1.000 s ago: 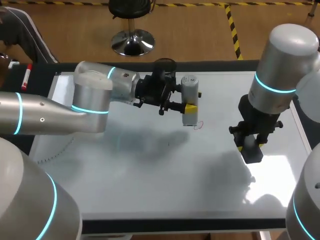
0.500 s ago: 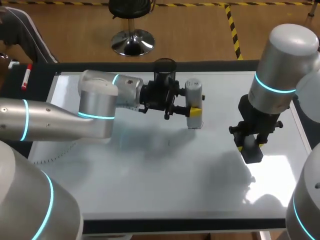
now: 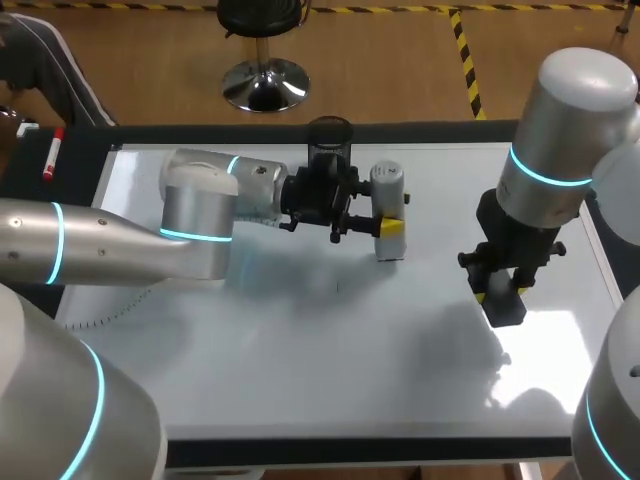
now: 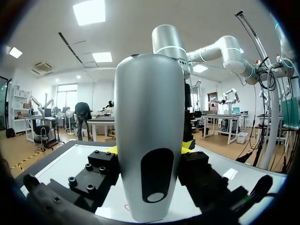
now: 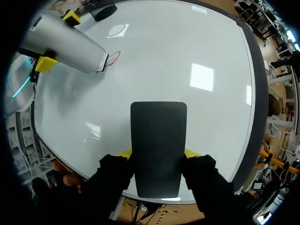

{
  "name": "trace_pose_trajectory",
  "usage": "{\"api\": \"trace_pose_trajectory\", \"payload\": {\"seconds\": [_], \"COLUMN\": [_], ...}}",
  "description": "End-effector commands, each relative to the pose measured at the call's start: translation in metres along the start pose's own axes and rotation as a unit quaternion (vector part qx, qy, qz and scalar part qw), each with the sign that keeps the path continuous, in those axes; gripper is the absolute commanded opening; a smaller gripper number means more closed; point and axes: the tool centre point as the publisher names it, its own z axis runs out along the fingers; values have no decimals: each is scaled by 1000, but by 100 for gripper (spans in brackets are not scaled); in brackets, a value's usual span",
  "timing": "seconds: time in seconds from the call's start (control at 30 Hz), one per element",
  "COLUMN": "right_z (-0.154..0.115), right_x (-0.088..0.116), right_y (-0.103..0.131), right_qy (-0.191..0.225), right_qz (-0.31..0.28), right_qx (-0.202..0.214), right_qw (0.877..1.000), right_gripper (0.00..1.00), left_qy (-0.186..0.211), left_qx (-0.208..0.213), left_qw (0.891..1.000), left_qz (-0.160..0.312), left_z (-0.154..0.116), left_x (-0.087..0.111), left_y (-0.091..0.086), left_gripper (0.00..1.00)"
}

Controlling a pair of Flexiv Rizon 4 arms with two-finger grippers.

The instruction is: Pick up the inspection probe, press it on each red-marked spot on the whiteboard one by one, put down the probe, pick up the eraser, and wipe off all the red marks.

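Over the whiteboard (image 3: 300,350), our left fingers (image 3: 392,228) pinch the probe (image 3: 386,195) from both sides, its tip at a red mark (image 5: 114,58); nearby, our right fingers (image 5: 123,153) clamp the eraser (image 5: 158,145).

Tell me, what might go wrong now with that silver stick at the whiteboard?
The probe is smooth, so pressing might make it slip in the left tool. Its tip sits at the edge of the red mark, so it may miss. The right tool holds the eraser over the same whiteboard; wiping too soon could cause a collision.
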Motion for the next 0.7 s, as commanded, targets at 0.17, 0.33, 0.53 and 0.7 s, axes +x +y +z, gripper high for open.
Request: {"api": "trace_pose_trajectory", "payload": {"seconds": [0.17,0.33,0.53,0.7], "right_z": [-1,-1,-1,-1], "right_x": [-1,-1,-1,-1], "right_y": [-1,-1,-1,-1], "right_qy": [1,1,1,1], "right_qz": [-1,-1,-1,-1], "right_qx": [-1,-1,-1,-1], "right_qw": [1000,1000,1000,1000], "right_gripper": [0,0,0,0], "left_qy": [2,2,3,-3], "left_qx": [7,8,-1,-18], "left_qw": [1000,1000,1000,1000], "left_qz": [-5,-9,-14,-20], "left_z": [5,6,8,8], "left_x": [-6,-8,-10,-12], "left_y": [12,16,20,24], "left_gripper": [0,0,0,0]}}
